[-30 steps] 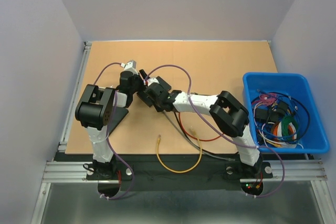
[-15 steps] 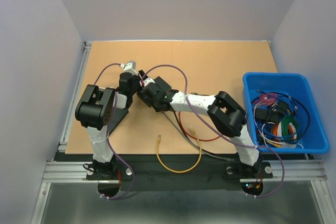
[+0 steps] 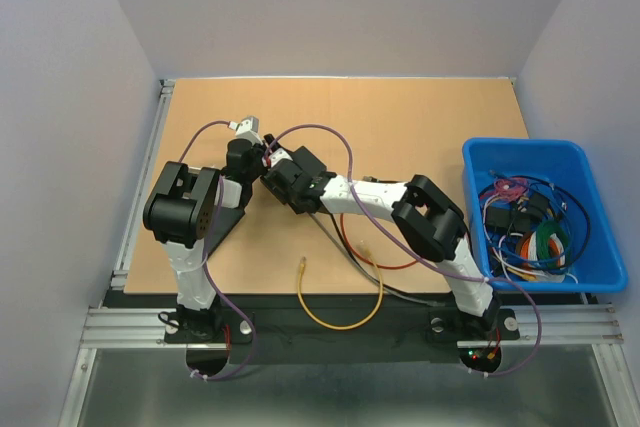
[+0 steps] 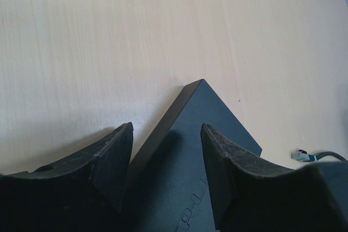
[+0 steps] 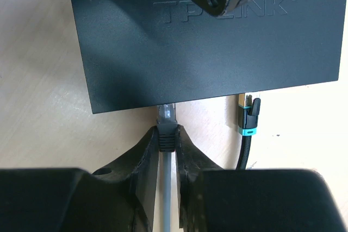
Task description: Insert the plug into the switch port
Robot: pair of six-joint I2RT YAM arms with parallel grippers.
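Observation:
The switch (image 5: 206,47) is a flat black box lying on the wooden table; a corner of it (image 3: 230,222) shows behind the right gripper. The plug (image 5: 167,113) has a clear tip, a black boot and a grey cable. My right gripper (image 5: 167,134) is shut on the boot, and the tip meets the switch's near edge, where the ports are hidden. My left gripper (image 4: 166,127) is open and straddles a corner of the switch (image 4: 201,150), with one finger beside its edge and the other over its top.
A second plug (image 5: 248,115), black with a teal band, lies at the switch's edge to the right. Yellow (image 3: 340,322) and red (image 3: 345,237) cables lie loose near the front edge. A blue bin (image 3: 520,145) of cables stands at the right.
The right arm has edged left toward the switch, carrying the plug with it. The left arm has stayed over the switch.

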